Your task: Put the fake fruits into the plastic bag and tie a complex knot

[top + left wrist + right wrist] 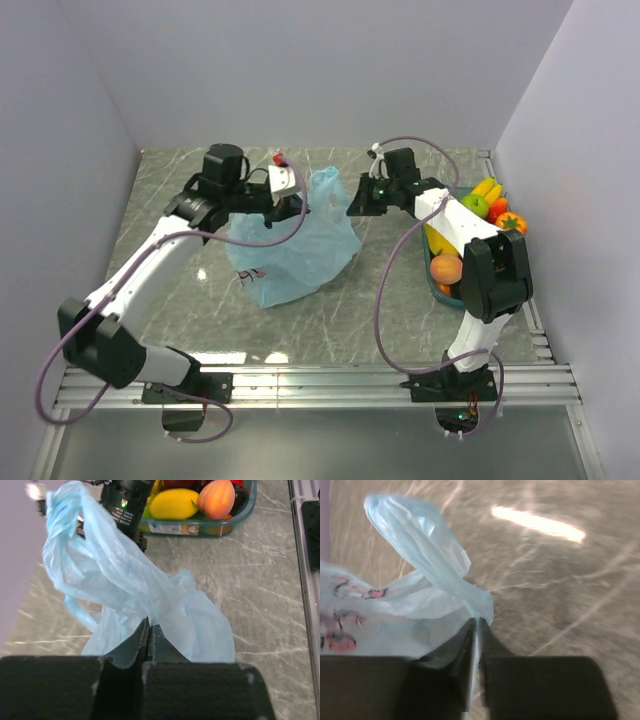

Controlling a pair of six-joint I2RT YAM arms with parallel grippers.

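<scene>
Nearest the bottom of the top view, the plastic bag (290, 255) lies slumped in the middle of the grey marbled surface (200, 320). Its thin light-blue film is crumpled, and a small printed graphic (342, 630) shows on its side. Level with it at the right of the frame, a peach (446, 268) sits at the near end of the teal tray (235, 520), well apart from the bag.

A little farther up, both hands meet the bag's raised top edge. The left hand (150, 630) comes in from the left, its fingers pressed together with a fold of blue film pinched between them. The right hand (476, 627) comes in from the right and is likewise clamped tight on the film, just where a twisted handle loop (it stands up toward the upper left of the right wrist view) joins the bag. Between the two hands the film is gathered and lifted off the surface.

Farthest away, at the upper right of the top view, the rest of the fake fruits (487, 210) are piled in the tray: yellow, green, orange and red pieces touching one another.
</scene>
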